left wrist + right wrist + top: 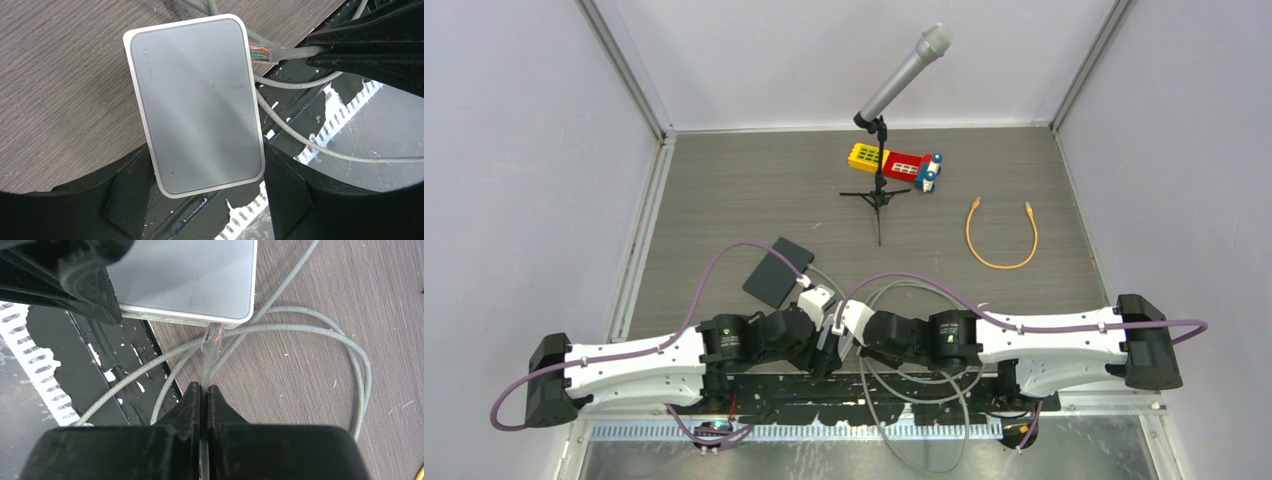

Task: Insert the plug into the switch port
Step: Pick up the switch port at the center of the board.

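The switch point(195, 105) is a flat grey box with a white rim, seen in the top view point(774, 272) between the two grippers, mostly hidden by them. My left gripper point(205, 150) is shut on its near end, one black finger against each long side. The clear plug point(212, 337) ends a grey cable point(320, 330). My right gripper point(204, 387) is shut on that cable a short way behind the plug. The plug's tip point(262, 52) meets the switch's port side point(200, 319); how deep it sits I cannot tell.
Loops of the grey cable lie on the wooden table and over the black base plate point(824, 385) at the near edge. Farther back stand a microphone on a tripod point(902, 75), a coloured toy block set point(894, 163) and an orange cable point(1002, 235).
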